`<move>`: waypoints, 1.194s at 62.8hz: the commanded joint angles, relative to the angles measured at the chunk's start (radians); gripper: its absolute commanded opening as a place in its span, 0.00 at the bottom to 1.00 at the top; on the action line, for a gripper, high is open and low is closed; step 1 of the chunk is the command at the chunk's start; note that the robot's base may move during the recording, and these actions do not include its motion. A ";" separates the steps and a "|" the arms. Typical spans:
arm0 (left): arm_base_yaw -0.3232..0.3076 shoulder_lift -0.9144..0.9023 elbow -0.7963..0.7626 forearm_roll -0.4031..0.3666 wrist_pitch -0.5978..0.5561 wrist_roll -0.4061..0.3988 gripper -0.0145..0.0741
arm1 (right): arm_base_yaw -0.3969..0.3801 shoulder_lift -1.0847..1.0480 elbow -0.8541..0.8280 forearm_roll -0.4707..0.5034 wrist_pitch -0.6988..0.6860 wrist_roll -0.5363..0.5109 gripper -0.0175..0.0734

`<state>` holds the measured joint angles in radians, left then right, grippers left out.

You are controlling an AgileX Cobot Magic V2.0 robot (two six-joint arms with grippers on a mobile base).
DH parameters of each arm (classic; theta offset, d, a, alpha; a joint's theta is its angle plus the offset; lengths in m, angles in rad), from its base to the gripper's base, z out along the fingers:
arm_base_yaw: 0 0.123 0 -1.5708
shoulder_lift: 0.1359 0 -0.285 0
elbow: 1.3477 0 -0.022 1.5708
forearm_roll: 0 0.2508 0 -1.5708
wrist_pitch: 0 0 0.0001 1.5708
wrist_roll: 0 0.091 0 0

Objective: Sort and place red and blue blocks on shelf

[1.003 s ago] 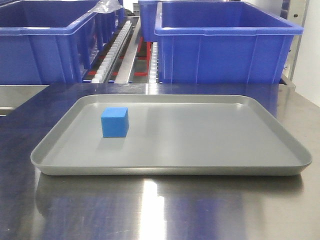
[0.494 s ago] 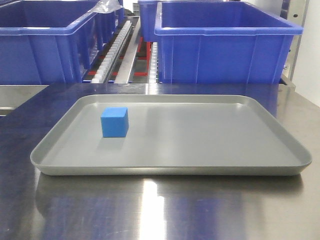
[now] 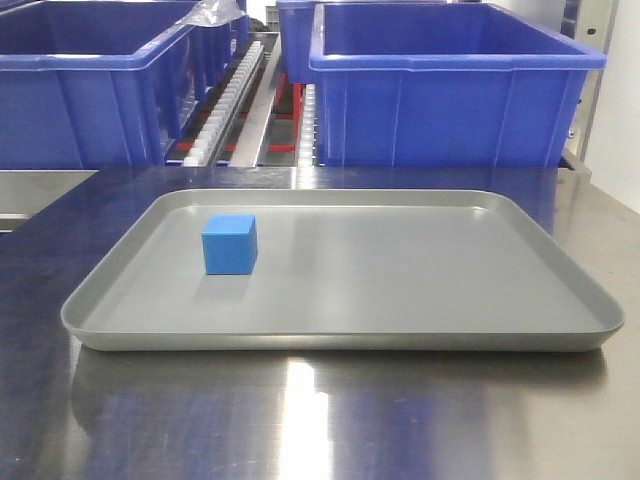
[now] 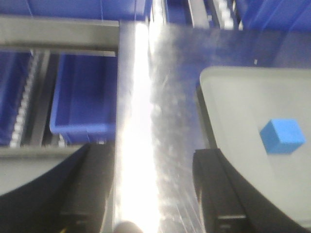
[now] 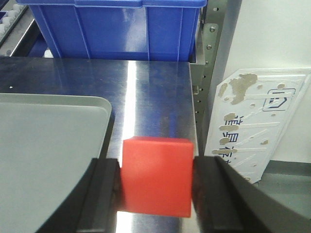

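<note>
The right gripper (image 5: 156, 180) is clamped on the red block (image 5: 156, 175) — its two black fingers (image 5: 104, 194) press the cube's left and right faces, low in the middle of the right wrist view. Behind the block runs the steel tabletop (image 5: 155, 92). The rounded corner of the grey tray (image 5: 48, 141) is at the left of the frame, and a blue bin (image 5: 116, 29) stretches across the top. The block's underside does not touch the tabletop.

The left gripper (image 4: 150, 165) stands wide apart with nothing between its jaws — only bare tabletop with a bright streak of glare running up the middle of the left wrist view. The blue block (image 4: 283, 136) sits at the right edge of that frame, on the tray and well clear of the gripper.

In the front view the blue block rests flat in the left half of the tray, with the right half bare. At the top of the frame, behind the tray, the shelf (image 3: 232, 100) shows its white roller tracks running back between two large blue bins (image 3: 450, 90)
</note>
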<state>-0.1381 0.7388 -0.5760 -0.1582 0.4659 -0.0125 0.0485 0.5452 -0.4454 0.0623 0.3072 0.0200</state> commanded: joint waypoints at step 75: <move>-0.255 0.681 -0.505 -0.172 0.066 -0.084 0.73 | -0.007 -0.001 -0.029 -0.008 -0.087 -0.005 0.25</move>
<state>-0.3711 1.4281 -1.0262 -0.3097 0.5850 -0.0705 0.0485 0.5452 -0.4454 0.0623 0.3072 0.0200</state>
